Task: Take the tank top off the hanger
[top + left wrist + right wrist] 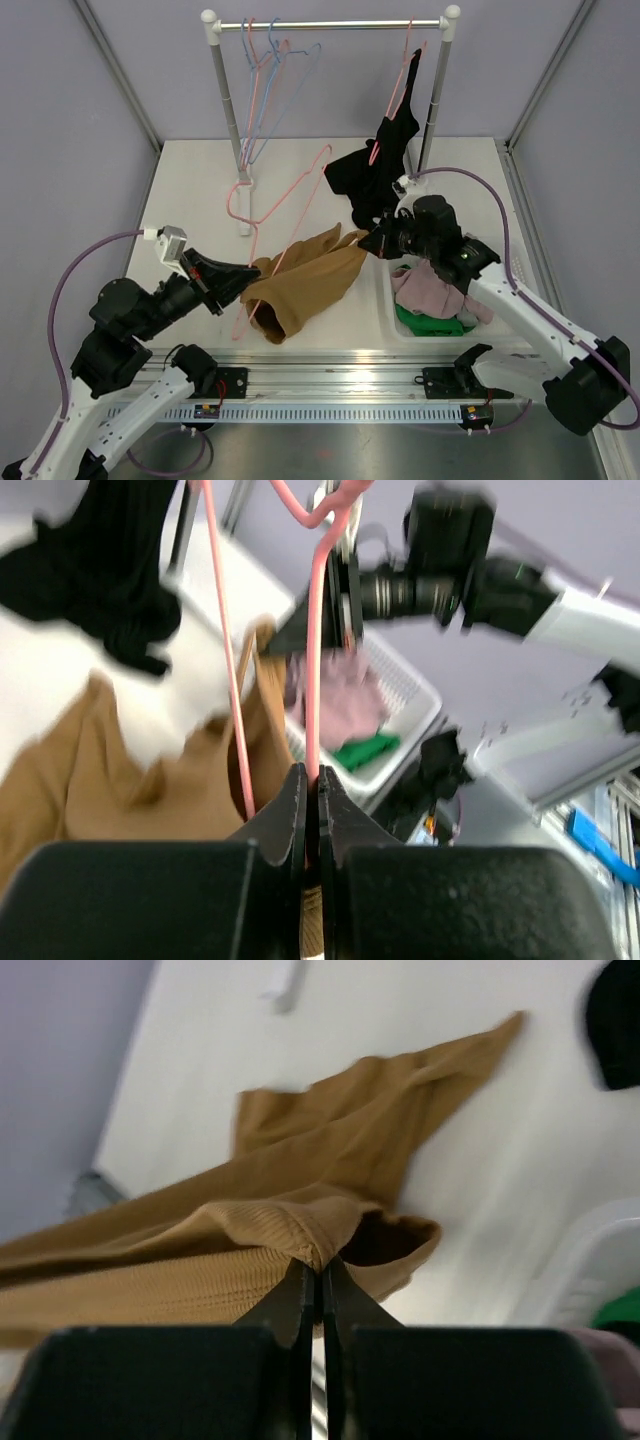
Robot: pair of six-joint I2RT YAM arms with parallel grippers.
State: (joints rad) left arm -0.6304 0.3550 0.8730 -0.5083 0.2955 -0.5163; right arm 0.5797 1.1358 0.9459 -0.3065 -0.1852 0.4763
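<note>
Stretching over the worktop [200,170] between the 2 arms, the tank top [305,280] looks light, soft and stretchy. Left fingers [288,810] pinch the thin, stiff hanger [316,630]; right fingers [292,1300] clamp the top's ribbed edge, a sound hold.

The overhead view is lit evenly and softly from above and is sharp throughout; the white desk [200,190] is rendered bright, and only faint shadows are cast beneath the tank top [305,280]. The left wrist view is heavily smeared: the pink hanger [316,630] is fairly sharp, but the black garment [100,570] and the right arm [560,610] are blurred, and the left fingers [285,820] are dark and soft. In the right wrist view the ribbing by the right fingers [285,1305] is resolved, while the far desk is washed out and the bin [590,1270] is blurred.
</note>
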